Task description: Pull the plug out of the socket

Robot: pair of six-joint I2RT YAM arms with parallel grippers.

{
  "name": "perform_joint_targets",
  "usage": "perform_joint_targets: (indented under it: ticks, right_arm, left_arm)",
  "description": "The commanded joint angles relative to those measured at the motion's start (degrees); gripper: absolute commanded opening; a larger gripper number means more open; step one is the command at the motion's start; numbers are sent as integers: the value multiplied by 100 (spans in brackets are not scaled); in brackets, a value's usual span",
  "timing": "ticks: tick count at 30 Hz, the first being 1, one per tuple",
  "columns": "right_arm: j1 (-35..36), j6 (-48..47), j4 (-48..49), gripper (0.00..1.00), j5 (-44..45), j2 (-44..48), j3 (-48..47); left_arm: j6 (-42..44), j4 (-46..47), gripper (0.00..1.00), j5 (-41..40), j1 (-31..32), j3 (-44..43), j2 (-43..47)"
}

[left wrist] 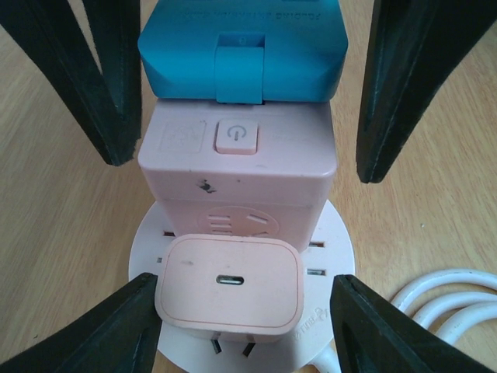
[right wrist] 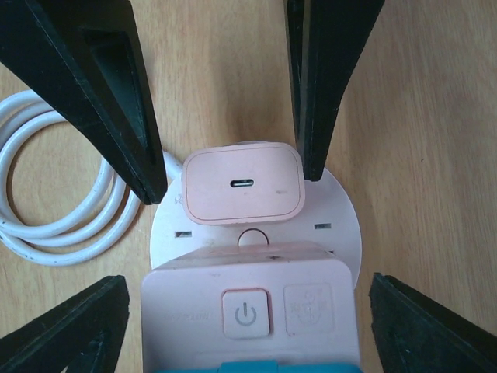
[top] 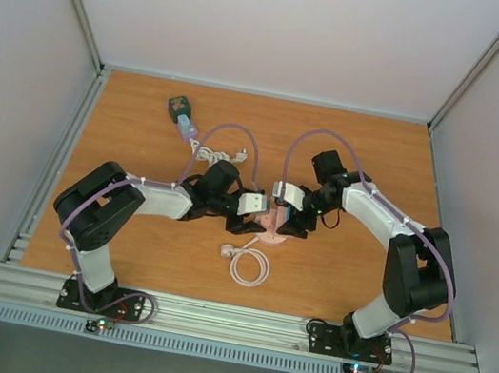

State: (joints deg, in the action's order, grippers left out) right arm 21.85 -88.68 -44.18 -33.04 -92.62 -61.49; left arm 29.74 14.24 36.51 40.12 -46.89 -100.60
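Plug [right wrist: 242,185] sits in the round socket [right wrist: 342,233], between my left fingers [right wrist: 326,93], which flank it closely without clamping. My right fingers [left wrist: 116,116] straddle the block [left wrist: 237,171], open. Best to squeeze both, then pull straight out.

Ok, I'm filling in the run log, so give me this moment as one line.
left tool: open, astride plug | right tool: open, astride pink block | plug: in white socket
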Motion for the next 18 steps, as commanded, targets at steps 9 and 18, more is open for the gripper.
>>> perform_joint_targets:
  ticks: [9, 18]
  right_arm:
    - [144, -208, 75, 64, 104, -177, -64]
    - [159, -236, 112, 51, 134, -203, -22]
  left_arm:
    - [-51, 808, 51, 3, -17, 172, -54]
    - [-237, 1012, 39, 129, -16, 180, 105]
